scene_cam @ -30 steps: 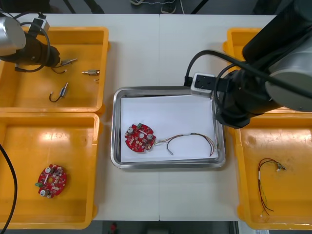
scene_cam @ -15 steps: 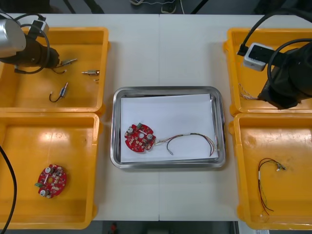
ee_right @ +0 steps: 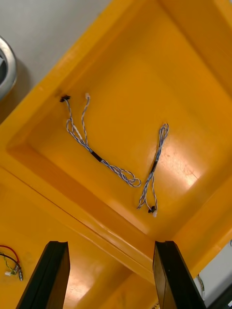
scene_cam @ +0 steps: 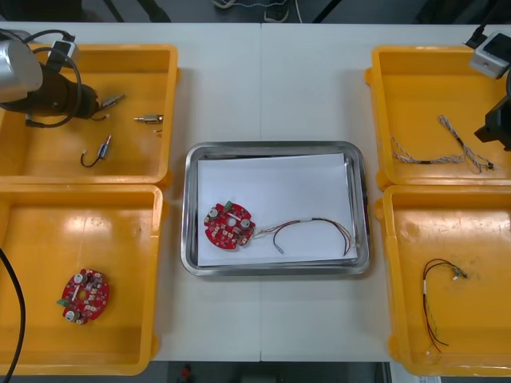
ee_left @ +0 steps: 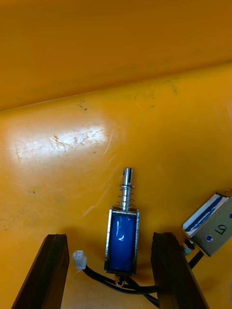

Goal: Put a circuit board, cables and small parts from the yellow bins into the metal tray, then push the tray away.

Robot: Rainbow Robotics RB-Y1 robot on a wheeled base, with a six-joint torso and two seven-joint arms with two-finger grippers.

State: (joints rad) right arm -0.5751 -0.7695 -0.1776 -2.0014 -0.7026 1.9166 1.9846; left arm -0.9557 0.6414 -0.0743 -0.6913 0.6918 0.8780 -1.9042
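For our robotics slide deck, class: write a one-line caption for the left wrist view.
Open left gripper poised over a small blue-bodied metal part on the floor of a yellow bin.

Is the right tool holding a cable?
No, the right tool is open and empty; the cables lie loose in the bin.

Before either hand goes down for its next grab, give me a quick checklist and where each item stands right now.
1. Left hand open: ok.
2. Small metal part centred between its two sides: ok.
3. Left hand already touching that part: not yet.
4. Right hand open: ok.
5. Blue and white cables ahead of the right hand, in the far right bin: ok.
6. Room left in the tray beside the circuit board and cable: ok.
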